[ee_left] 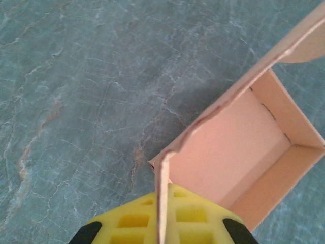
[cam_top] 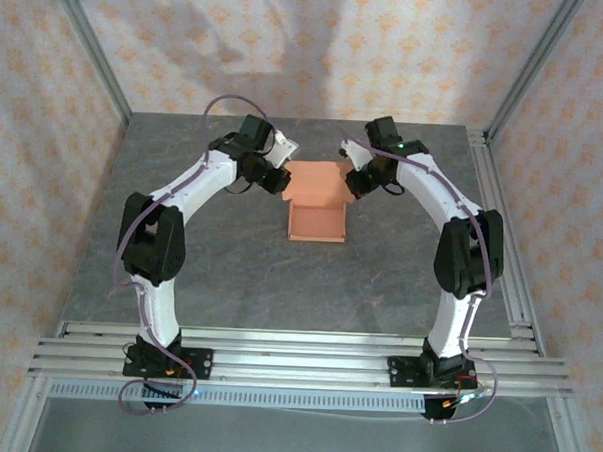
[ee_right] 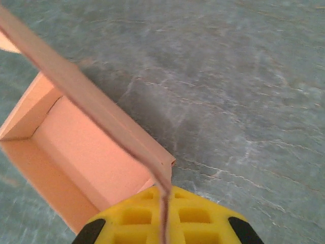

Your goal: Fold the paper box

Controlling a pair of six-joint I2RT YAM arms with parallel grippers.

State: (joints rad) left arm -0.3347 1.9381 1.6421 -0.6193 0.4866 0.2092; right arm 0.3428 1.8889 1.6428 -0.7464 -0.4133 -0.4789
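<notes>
The salmon-orange paper box (cam_top: 317, 225) sits mid-table as a shallow open tray, its lid panel standing up at the far side. My left gripper (cam_top: 282, 175) is at the lid's left end and my right gripper (cam_top: 352, 180) at its right end. In the left wrist view the yellow pads of the left gripper (ee_left: 165, 206) are shut on a thin cardboard flap, with the paper box's inside (ee_left: 238, 147) to the right. In the right wrist view the right gripper (ee_right: 163, 211) is likewise shut on a flap edge of the paper box (ee_right: 86, 152).
The grey marbled table (cam_top: 210, 252) spreads around the box. Patterned walls and aluminium frame posts (cam_top: 89, 52) enclose the back and sides. A rail (cam_top: 296, 351) carrying the arm bases runs along the near edge.
</notes>
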